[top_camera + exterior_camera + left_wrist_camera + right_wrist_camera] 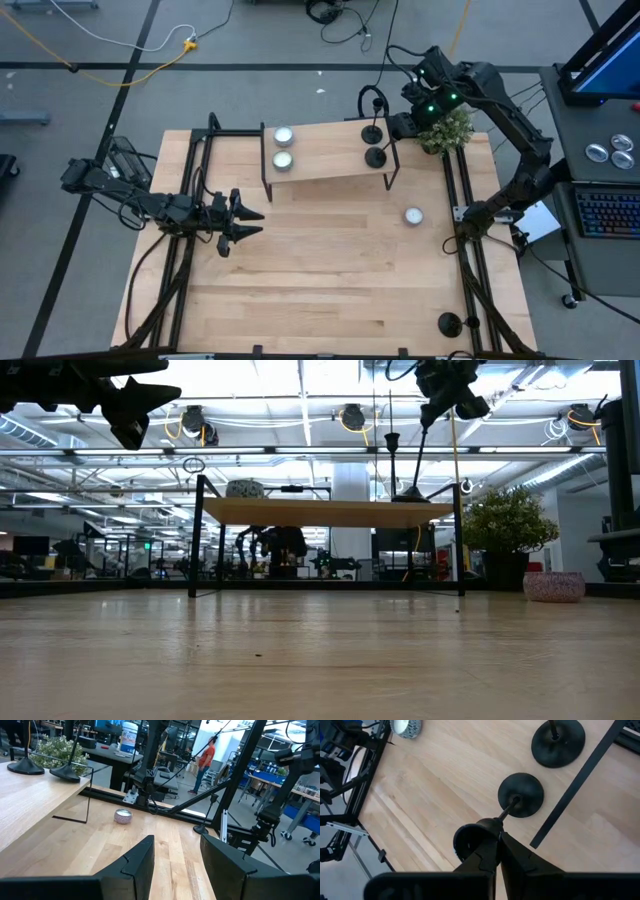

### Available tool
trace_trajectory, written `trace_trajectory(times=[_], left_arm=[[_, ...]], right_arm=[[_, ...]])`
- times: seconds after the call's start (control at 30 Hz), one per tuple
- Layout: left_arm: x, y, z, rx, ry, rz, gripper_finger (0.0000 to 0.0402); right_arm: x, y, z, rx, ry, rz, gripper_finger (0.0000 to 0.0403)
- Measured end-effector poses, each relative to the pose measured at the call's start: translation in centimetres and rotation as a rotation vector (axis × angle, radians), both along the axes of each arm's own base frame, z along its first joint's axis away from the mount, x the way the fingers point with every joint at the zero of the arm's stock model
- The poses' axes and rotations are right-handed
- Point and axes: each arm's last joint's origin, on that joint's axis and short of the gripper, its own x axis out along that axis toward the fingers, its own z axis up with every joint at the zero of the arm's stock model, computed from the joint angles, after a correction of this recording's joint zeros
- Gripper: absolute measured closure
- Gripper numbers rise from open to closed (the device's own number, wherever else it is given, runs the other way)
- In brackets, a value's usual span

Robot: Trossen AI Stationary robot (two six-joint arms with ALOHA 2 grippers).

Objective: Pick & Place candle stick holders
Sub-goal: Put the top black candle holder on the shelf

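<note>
Nearest the front edge of the worktop [330, 300], a lone black candle stick holder [449, 323] stands by the right-hand rail — the high view and the left wrist view catch it. Farther in, the left gripper [252, 224] hovers over the left part of the worktop with its fingers [135, 865] parted and nothing between them; its own wrist view looks across the bare wood to a small silver tealight [123, 815], the same one the high view places right of centre. Beyond that stands a low raised shelf [330, 160] on thin black legs, carrying two more tealights [283, 147] at its left end and two black holders at its right. The right gripper [392, 124] is over that right end, clenched on the top of the stem of the candle stick holder [520, 795] farther back on the shelf; the right wrist view shows this plainly — the closed fingers pinching the stem top, the round base below on the wood — while the high view only shows the arm reaching in. The second shelf holder [558, 742] stands just beside it, apart from the gripper. The low view shows the shelf edge-on with both thin stems rising above it. Behind the shelf's right corner sits a small green plant [447, 128], and the left wrist view alone shows a person in a red top [206, 756] far off in the room.
</note>
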Motion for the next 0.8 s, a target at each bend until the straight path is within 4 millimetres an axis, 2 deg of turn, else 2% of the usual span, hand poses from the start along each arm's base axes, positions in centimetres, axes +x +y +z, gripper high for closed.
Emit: trace_trajectory(times=[0.8], left_arm=[[0.00, 0.00, 0.00, 0.004, 0.000, 0.000, 0.0238]], right_arm=[[0.40, -0.43, 0.18, -0.045, -0.035, -0.003, 0.0387]])
